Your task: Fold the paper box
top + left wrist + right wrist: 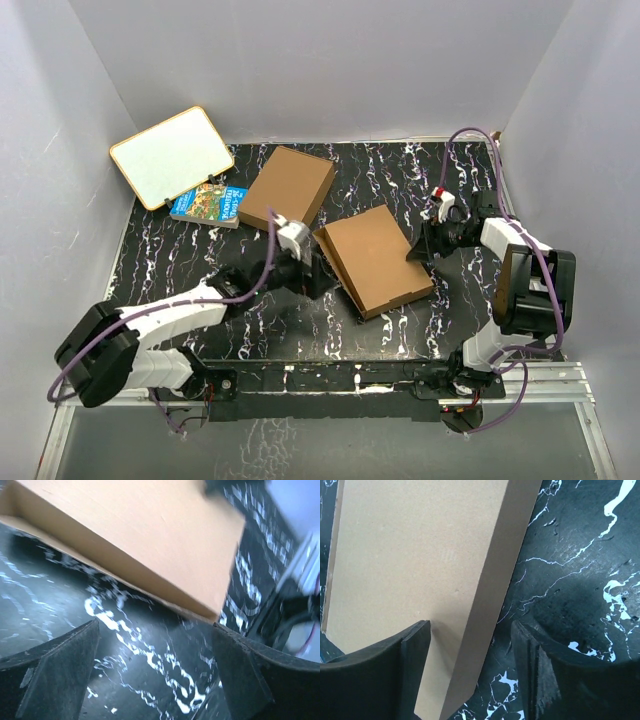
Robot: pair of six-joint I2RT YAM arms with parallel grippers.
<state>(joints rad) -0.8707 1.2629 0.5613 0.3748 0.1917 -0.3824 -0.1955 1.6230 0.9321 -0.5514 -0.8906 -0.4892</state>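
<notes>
The left pincer (pixel 318 274) has its jaws wide apart with nothing between them. In the left wrist view only the black, white-veined table (pixel 150 680) shows in the gap. Just ahead of the jaw tips, and not touching them, runs one long side wall of the box (pixel 150 535). Its broad brown face spreads out beyond the wall. One corner of the box lies ahead of the jaw on the right of that view.

The right pincer (pixel 420 247) also has its jaws apart and is clamped on nothing. In the right wrist view an edge of the box reaches into the gap. The top face passes by the jaw on the left of that view, and I cannot tell whether they touch. The side wall sits inside the gap. The other jaw stands clear of the wall, with bare table between them.

From above, the box lies flat on the table between the two pincers. It is folded into a shallow, squarish shape and turned at a slant. The left pincer is at its left edge and the right pincer at its right edge. I cannot tell whether the lid is tucked shut.

Beyond the left pincer, farther from the arm bases, lies a second box (pixel 288 187), plain, brown and flat. It is near the first, and the wrist hides whether they touch. Just beside it, farther to the left, is a book (pixel 210 203) with a colourful cover. Behind the book a white board (pixel 172 155) with an orange rim sits tilted near the left wall.
</notes>
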